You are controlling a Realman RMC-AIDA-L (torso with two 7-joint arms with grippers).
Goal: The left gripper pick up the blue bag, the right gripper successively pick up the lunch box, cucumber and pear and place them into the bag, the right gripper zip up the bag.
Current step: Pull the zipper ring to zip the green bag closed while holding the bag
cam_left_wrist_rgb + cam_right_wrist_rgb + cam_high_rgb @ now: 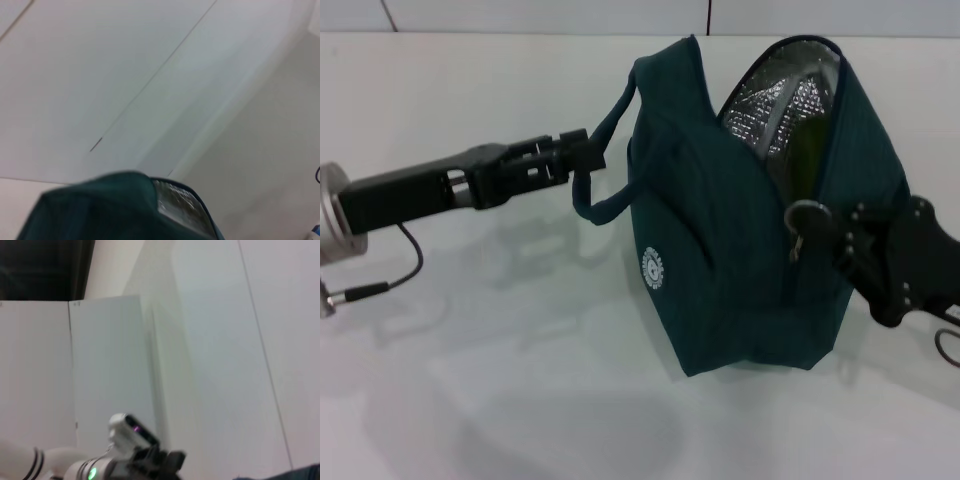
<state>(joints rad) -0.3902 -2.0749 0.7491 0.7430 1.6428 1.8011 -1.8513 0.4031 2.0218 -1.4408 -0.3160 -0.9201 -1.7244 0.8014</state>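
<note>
White table (470, 380) (matte) under the upright blue bag (720, 260)

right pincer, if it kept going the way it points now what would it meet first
Most likely the blue bag itself: the right pincer points at the bag's side, right by the ring zip pull. Depth is unclear, but nothing shows between them.

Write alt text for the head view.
The blue bag stands on a white table, top partly unzipped and silver lining showing. The left gripper holds a handle loop out sideways; the right gripper is at the ring zip pull.
</note>
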